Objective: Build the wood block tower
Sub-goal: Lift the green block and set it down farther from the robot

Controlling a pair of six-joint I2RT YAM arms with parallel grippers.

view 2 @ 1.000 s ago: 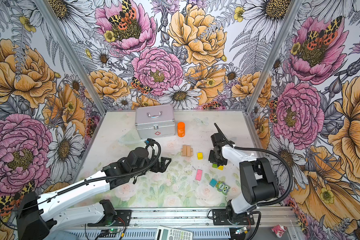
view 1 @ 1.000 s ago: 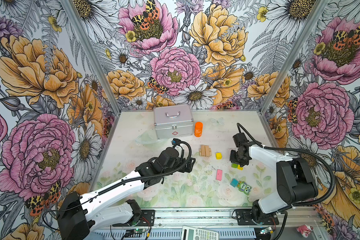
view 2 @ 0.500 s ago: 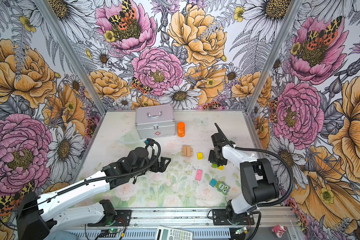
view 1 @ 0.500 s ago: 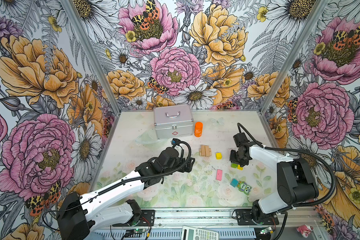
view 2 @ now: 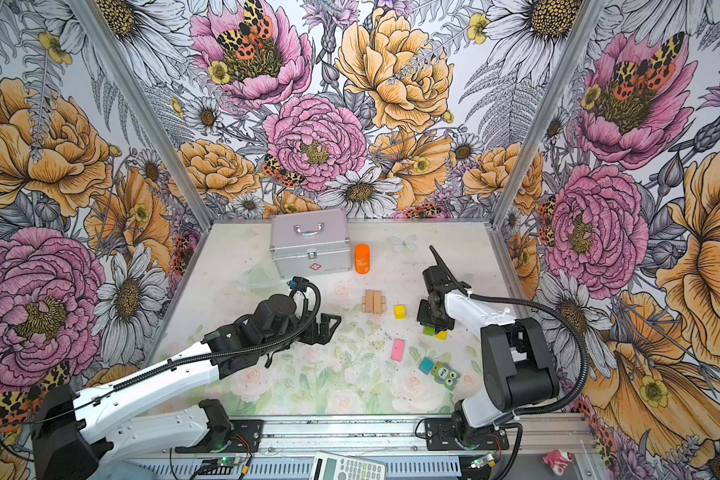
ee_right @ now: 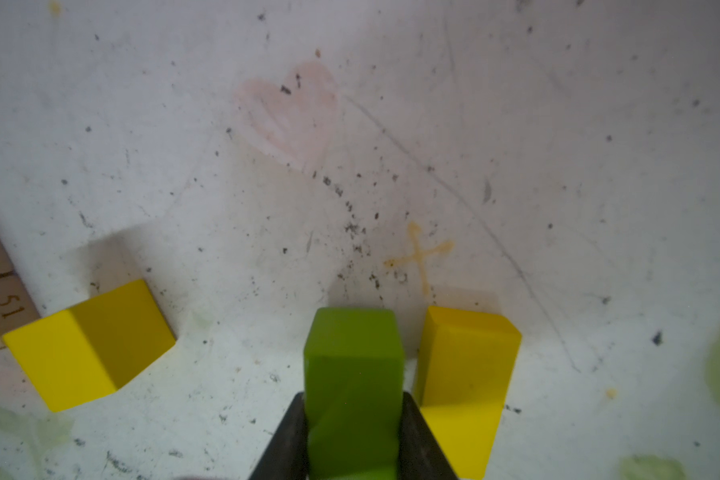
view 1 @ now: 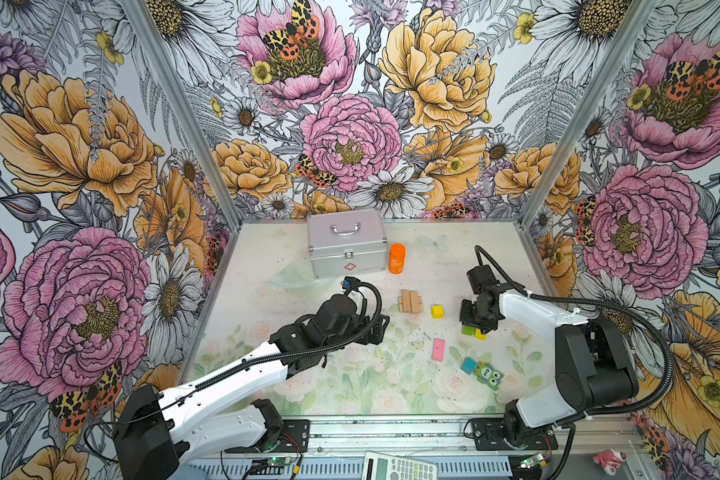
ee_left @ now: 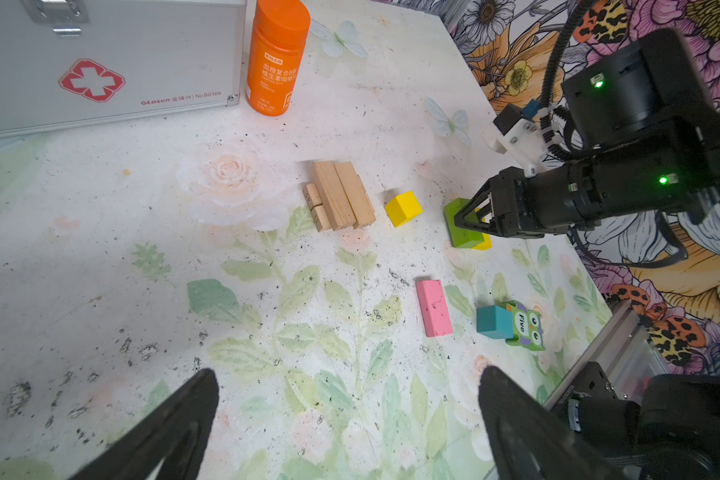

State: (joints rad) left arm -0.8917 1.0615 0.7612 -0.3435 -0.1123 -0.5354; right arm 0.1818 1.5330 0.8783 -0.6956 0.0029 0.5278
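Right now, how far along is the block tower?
Early. Done: only a low base, the tan planks stacked crosswise. In hand: the right gripper is shut on the green bar, down low beside the yellow bar; the left gripper is open and empty. Left: the pink plank, yellow cube, teal cube and owl piece all lie loose.

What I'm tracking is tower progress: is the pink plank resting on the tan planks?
No, the pink plank lies flat by itself, well apart from the tan planks.
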